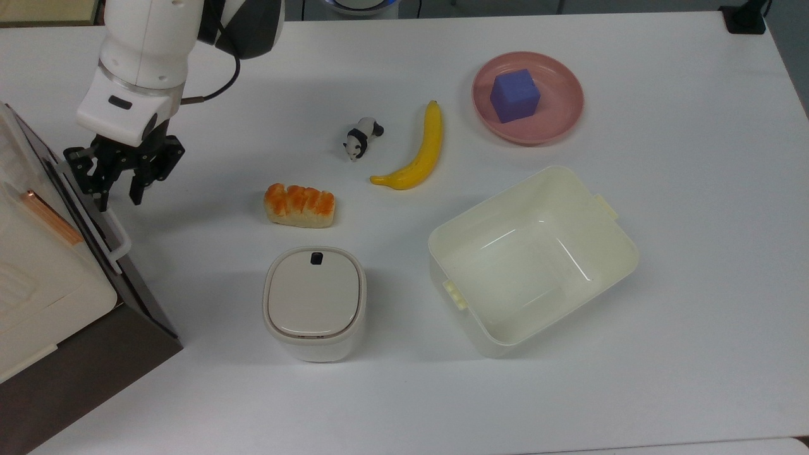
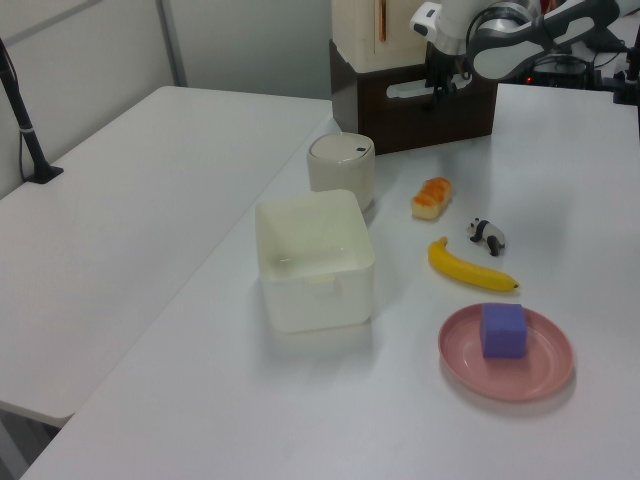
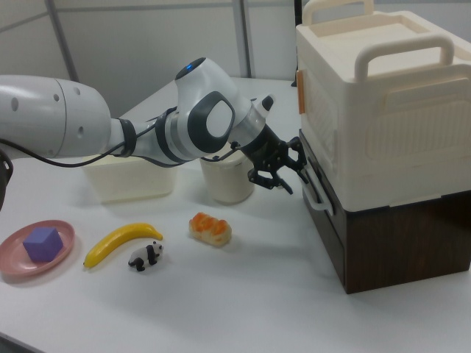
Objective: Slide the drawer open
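1. While no brand, label or readable writing appears on anything, the white lidded bin (image 1: 314,303) carries a small black square near the rim of its lid.
2. Seen in the top view, the drawer (image 1: 95,253) sits at about 9 o'clock on the table (image 1: 695,253), a dark brown front beneath a cream plastic box (image 1: 38,284), with its white bar handle (image 1: 101,212) running along the front.
3. Black and at the end of the white arm, the gripper (image 1: 117,196) is at the upper end of that handle, fingers spread apart with nothing between them; whether a fingertip touches the bar cannot be told.
4. From the right view, the gripper (image 3: 291,176) sits just beside the handle (image 3: 315,193), and the cream box on the brown cabinet shows two carry handles on top and an orange tab on its side, details the top view mostly hides.
5. Across the left view, a second white table (image 2: 120,230) stands beside the work table, a black post rises at 9 o'clock, and the drawer (image 2: 420,110) is at 12 o'clock.
6. Around the table's middle lie a bread piece (image 1: 300,205), a panda figure (image 1: 360,140) and a banana (image 1: 417,151).
7. At 1 o'clock a pink plate (image 1: 556,120) holds a purple cube (image 1: 515,95); an open cream tub (image 1: 531,259) sits at about 4 o'clock.
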